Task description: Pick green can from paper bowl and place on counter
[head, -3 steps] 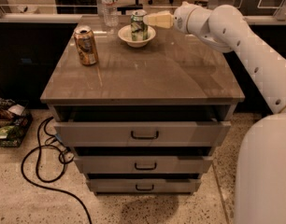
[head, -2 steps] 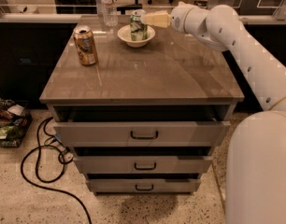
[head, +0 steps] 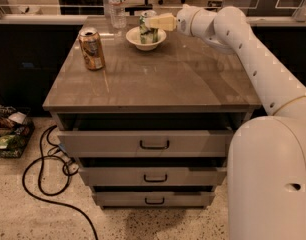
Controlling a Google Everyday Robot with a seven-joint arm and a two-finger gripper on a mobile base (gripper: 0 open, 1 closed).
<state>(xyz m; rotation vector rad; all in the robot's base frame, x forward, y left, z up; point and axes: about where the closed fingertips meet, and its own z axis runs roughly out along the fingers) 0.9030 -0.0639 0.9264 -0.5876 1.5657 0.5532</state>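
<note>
white robot body nearest, lower right. black cable looped on the speckled floor, left. three grey drawers with black handles, each pulled out a little. counter glossy grey-brown. orange-gold can upright at its left side; lettering too blurred to read. further back, paper bowl with the green can standing upright in it, green and white label, text unreadable. gripper reaches in from the right at the can's upper part; its grip state: cannot tell. clear bottle at the far edge, behind and left of the bowl.
</note>
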